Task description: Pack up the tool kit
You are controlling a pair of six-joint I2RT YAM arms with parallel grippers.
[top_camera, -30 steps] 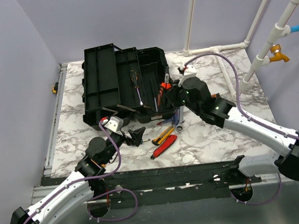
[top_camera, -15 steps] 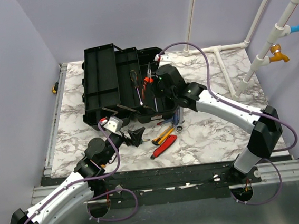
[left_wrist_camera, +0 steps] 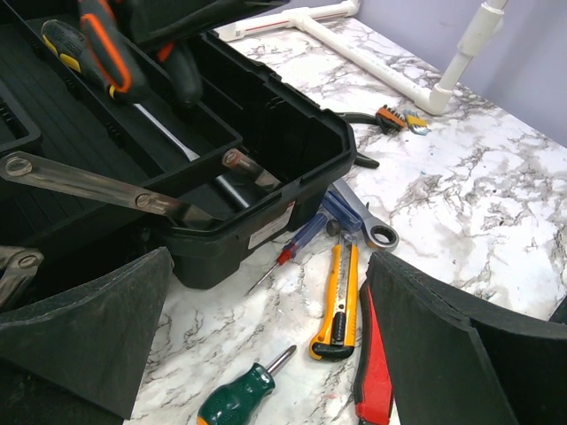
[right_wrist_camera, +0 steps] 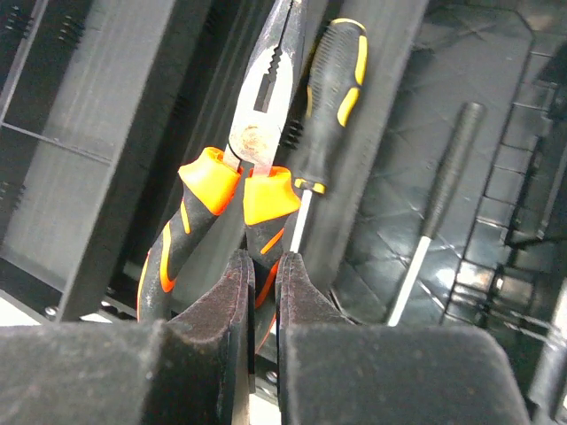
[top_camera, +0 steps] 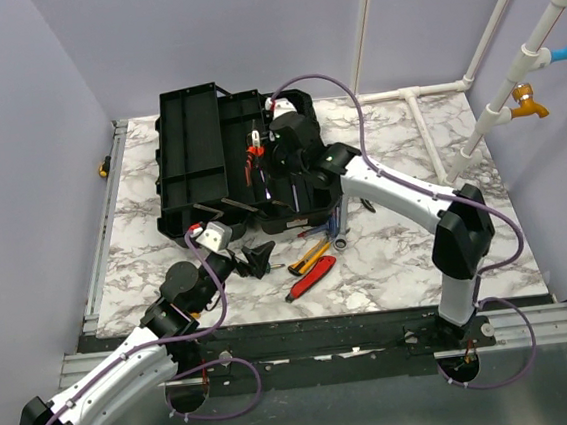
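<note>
my right pincer is clamped on one orange handle of the pliers, and the other handle hangs free at 9 o'clock of my fingers. the nose points to 12 o'clock in my wrist view. the toolbox lies open at 11 o'clock on the table, and i am holding the pliers over its inner tray, just beside the black-and-yellow screwdriver, which lies at 3 o'clock of the nose. i cannot tell if the pliers touch the tray yet.

as i judge it, the step in hand is setting them down. to do it well i should lower until the nose rests flat in the channel, parallel to the screwdriver and not across its shaft. then i part my fingers only a little, so the loose handle does not swing and tip the tool onto the tray wall. i lift straight up and clear of the box rim.

my left pincer stands wide apart and holds nothing, at 6 o'clock of the box. the utility knife, wrench and green screwdriver lie loose near it, not yet packed.
</note>
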